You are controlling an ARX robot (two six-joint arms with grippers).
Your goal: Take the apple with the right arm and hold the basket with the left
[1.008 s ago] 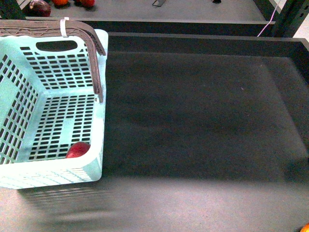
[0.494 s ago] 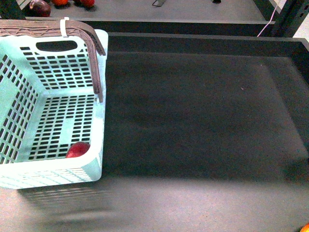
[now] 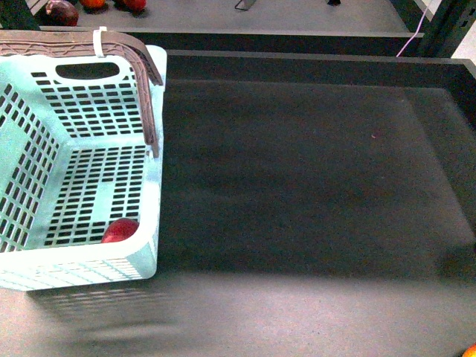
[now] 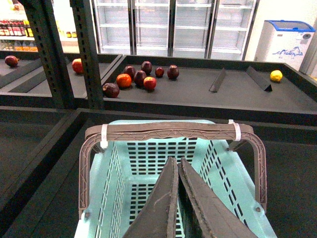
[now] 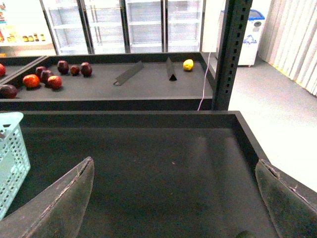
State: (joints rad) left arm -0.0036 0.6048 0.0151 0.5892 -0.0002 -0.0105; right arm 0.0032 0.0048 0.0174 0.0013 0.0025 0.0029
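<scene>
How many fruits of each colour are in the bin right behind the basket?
Dark purple or dark red fruits: 6
Orange fruit: 1
Red fruit: 1
Yellow fruit: 1
Total: 9

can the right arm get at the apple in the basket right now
Probably yes. The apple lies uncovered in the basket, near its right wall, open from above; the right pincer is open and empty.
</scene>
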